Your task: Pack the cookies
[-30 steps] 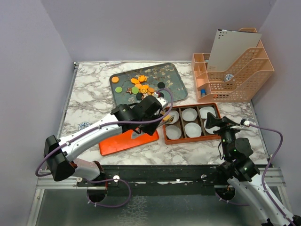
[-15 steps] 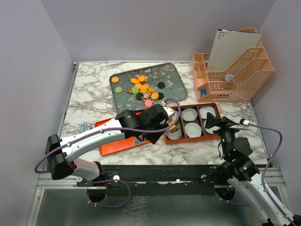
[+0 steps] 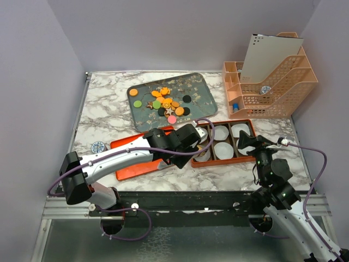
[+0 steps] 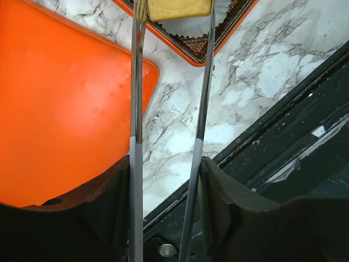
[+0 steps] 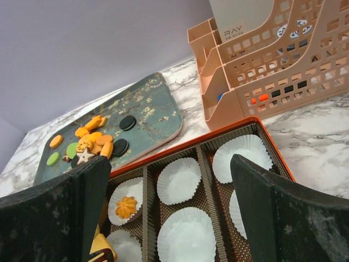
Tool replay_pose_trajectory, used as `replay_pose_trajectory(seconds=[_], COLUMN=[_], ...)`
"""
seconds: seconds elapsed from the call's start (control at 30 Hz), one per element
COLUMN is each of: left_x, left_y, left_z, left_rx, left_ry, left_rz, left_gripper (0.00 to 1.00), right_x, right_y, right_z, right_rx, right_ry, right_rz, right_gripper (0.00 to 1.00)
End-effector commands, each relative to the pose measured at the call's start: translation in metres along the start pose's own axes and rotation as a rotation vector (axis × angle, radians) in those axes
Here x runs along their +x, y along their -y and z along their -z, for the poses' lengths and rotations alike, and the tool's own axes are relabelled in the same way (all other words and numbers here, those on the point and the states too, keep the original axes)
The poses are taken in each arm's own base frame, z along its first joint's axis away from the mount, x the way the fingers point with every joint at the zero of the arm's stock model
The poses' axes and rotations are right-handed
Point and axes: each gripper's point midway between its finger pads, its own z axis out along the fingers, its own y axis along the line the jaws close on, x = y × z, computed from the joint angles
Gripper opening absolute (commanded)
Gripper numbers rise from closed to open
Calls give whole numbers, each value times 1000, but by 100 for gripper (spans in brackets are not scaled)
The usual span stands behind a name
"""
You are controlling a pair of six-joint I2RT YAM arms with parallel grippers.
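Barely started, by the look of it: most of the cookies [image 3: 163,103] lie heaped on the dark flowered tray [image 3: 202,90] at the back of the worktop [image 3: 103,109], well apart from the orange box [image 3: 254,132] they are meant for. The box has six compartments, each lined with a white paper cup [image 3: 223,150], and only one cup can be seen holding anything. The left end effector [image 3: 202,146] hangs over the near-left corner of the box, and its thin fingers are pinching a yellow square cookie [image 4: 177,7] just above the cup there, so I judge this piece is about to be set down. The right end effector [image 5: 169,161] hovers by the right side of the box, fingers spread wide and holding nothing. From above, the left arm covers the far-left compartment, so that view cannot say what is in it. The right wrist camera looks under the arm and shows a small orange flower-shaped cookie [image 5: 126,206] sitting in that cup, with the other cups in its view bare. Only the left wrist camera shows the pinch on the yellow square clearly, along with the flat orange lid [image 4: 65,109] lying just beside the box. Several compartments are yet to be filled, and the lid is off.
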Motion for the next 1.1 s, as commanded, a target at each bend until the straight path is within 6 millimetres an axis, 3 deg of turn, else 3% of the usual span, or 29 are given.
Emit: replay_pose_trajectory(seconds=[0.0,0.37,0.8,1.07], left_x=[-13,-8,-8,-19], left_y=[0,3,-3,-4], left_z=[-1,-16,-23,-13], left_rx=[-14,-11,-46,-53], left_ry=[46,16,15,58], left_rz=[-17,-37,-42,-32], left_gripper=[37,43,62,61], right_x=[1,1,1,1], right_y=[3,3,2,2], right_z=[-1,-1,-1,-1], right_rx=[14,15,14,13], right_ry=[2,1,0,1], right_rz=[-1,2,1,1], right_gripper=[100,100,100,100])
